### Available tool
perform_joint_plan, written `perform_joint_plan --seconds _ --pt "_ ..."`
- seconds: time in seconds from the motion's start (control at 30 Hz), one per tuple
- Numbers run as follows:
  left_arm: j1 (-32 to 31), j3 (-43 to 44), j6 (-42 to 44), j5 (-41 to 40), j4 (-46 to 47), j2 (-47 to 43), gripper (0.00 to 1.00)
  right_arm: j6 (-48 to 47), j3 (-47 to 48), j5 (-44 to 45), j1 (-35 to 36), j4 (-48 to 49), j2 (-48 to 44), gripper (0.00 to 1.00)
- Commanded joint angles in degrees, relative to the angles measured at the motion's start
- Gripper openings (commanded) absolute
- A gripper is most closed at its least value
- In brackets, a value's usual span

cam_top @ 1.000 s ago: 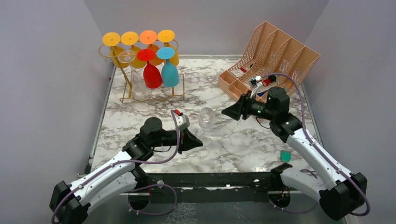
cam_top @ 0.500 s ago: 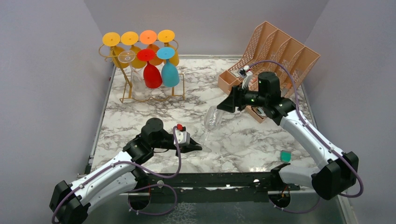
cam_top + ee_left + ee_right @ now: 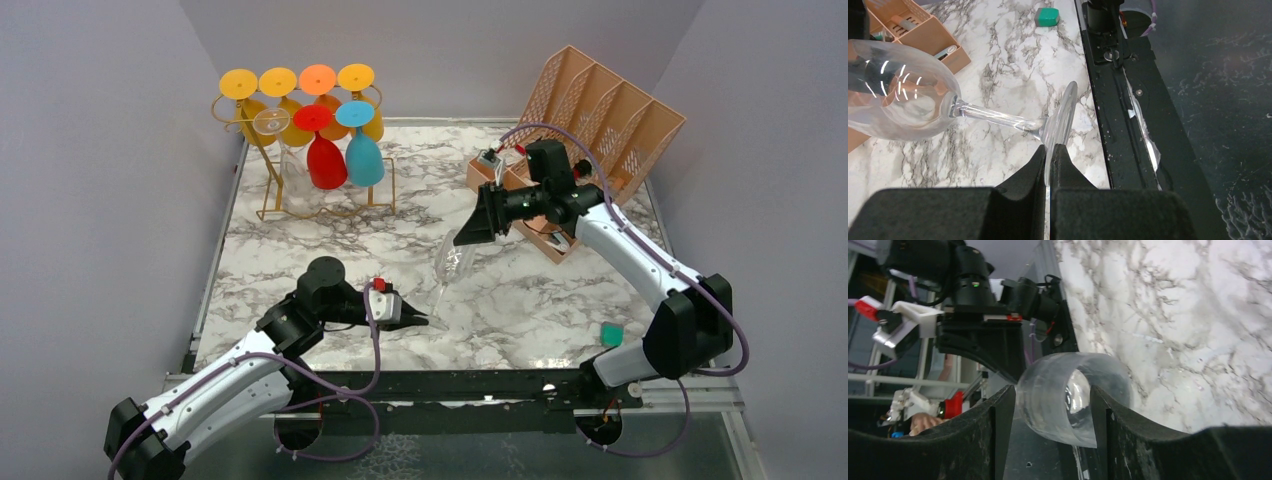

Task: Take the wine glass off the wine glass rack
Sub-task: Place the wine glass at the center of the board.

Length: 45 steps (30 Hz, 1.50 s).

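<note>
Left wrist: left gripper [image 3: 1049, 150] jaws pinch the wine glass [image 3: 903, 100] foot; right gripper [image 3: 1052, 390] jaws clamp its tilted bowl over the grey-veined marble counter [image 3: 330, 250].

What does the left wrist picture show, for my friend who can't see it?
The left claw pinches the round foot of a clear wine glass, which leans sideways, with a marble table behind it. A peach organizer and a small green block sit farther off.
</note>
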Motion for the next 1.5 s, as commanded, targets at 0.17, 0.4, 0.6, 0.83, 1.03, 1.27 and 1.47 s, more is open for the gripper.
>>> perform_joint_plan --seconds 0.17,0.4,0.6,0.83,1.03,1.27,1.47 --pt "-0.12 2.88 10.05 -5.15 -4.36 0.02 0.00 0.42 -0.23 -18.11 0.33 -3.81 0.77 0.52" --pt "-0.11 4.08 12.67 -8.03 -4.82 2.64 0.00 0.90 -2.06 -19.78 0.95 -3.83 0.71 0.42" --pt "-0.11 3.94 14.17 -12.23 -4.73 3.06 0.00 -0.11 -3.05 -19.31 2.18 -4.94 0.36 0.33" --pt "-0.12 4.23 15.08 -13.24 -5.90 3.99 0.00 -1.15 -2.86 -17.19 2.71 -5.53 -0.47 0.01" --pt "-0.11 3.73 13.85 -12.40 -6.07 2.93 0.02 1.37 -3.56 -13.29 2.70 -1.79 -2.11 0.01" --pt "-0.11 3.42 13.20 -10.67 -7.82 0.90 0.24 1.91 -3.15 -10.15 2.71 -1.33 -2.81 0.01" --pt "-0.14 3.59 12.49 -9.45 -9.93 -0.51 0.41 1.02 -1.82 -3.01 2.70 -3.85 -3.44 0.01"
